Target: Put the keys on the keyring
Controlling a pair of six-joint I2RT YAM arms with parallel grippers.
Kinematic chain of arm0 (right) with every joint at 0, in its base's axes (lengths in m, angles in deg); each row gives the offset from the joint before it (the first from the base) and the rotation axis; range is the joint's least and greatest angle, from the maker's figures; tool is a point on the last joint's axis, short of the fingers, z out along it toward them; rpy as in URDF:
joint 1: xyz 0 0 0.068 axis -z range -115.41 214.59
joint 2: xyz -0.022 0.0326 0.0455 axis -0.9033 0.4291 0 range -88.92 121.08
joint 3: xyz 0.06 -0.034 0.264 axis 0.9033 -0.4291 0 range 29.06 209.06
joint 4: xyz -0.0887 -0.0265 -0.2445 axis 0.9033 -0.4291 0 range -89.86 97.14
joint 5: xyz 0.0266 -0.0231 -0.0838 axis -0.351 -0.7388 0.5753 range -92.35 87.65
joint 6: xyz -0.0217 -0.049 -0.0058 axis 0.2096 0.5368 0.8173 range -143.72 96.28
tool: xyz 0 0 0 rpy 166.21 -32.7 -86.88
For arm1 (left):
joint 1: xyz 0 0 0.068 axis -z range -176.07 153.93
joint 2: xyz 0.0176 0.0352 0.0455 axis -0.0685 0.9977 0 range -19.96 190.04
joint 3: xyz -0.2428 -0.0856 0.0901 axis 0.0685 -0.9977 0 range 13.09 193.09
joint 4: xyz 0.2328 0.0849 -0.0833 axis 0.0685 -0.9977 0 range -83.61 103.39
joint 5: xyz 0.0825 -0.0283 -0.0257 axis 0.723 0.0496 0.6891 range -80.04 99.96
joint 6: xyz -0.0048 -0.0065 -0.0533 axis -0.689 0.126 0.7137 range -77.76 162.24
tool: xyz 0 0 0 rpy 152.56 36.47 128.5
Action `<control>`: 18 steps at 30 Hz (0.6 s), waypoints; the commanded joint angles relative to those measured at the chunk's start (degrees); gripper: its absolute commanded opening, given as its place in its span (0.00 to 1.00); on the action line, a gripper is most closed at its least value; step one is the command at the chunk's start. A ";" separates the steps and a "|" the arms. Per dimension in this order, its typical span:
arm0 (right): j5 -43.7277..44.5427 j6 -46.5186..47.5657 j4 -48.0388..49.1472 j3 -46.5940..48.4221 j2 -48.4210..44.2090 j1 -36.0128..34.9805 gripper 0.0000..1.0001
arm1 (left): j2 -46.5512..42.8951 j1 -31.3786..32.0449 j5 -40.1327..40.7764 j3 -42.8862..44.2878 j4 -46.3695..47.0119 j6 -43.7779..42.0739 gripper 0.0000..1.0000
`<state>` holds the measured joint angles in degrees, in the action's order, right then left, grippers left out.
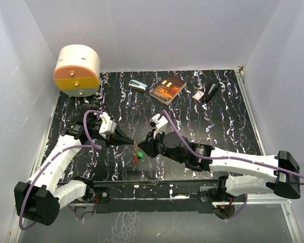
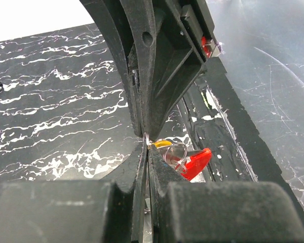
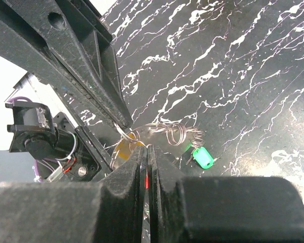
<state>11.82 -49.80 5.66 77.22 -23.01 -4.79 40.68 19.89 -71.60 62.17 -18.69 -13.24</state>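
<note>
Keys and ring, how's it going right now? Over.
Left gripper shut on keyring. Right gripper shut, tip to tip with it; its hold unclear. Green key, red key bunched at ring. Book far back, no obstruction.

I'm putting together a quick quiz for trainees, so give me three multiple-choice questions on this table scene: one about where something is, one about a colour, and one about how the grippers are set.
1. Where is the book?
A) at the far side, between the teal box and the red box
B) in the near left corner
C) in the middle of the table

2. What colour is the key hanging from the wire ring in the right wrist view?
A) blue
B) green
C) white

3. How are the left gripper and right gripper set?
A) both wide open
B) left shut, right wide open
C) both shut

Answers:
1 A, it lies near the back wall with a box on each side.
2 B, its plastic head is plainly green.
3 C, each pair of fingers is pressed together, with the tips meeting at the wire ring.
</note>
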 commanded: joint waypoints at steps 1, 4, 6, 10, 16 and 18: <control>3.38 -0.05 3.81 -2.36 -2.06 -0.18 0.08 | -2.01 -0.16 -7.15 0.50 -0.82 0.24 0.00; 3.60 0.60 5.97 -3.12 -2.40 -0.07 0.08 | -2.27 -0.21 -7.80 0.38 -2.23 -1.03 0.00; 3.63 1.25 7.40 -3.49 -2.62 -0.13 0.08 | -2.45 -0.19 -8.08 0.19 -2.65 -1.64 0.00; 2.78 2.60 9.53 -3.32 -2.44 -0.12 0.08 | -2.54 -0.18 -8.65 -0.10 -2.87 -2.09 0.00; -2.08 3.17 9.74 -1.88 0.01 -0.09 0.08 | -2.57 -0.20 -9.27 -0.46 -3.09 -2.96 0.00; -3.43 2.92 9.65 -1.93 0.41 -0.08 0.08 | -2.69 -0.19 -9.39 -0.39 -3.31 -3.13 0.00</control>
<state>10.88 -47.77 11.82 74.21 -23.39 -5.10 39.67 19.78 -74.14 61.80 -20.33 -15.18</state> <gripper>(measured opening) 0.086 0.009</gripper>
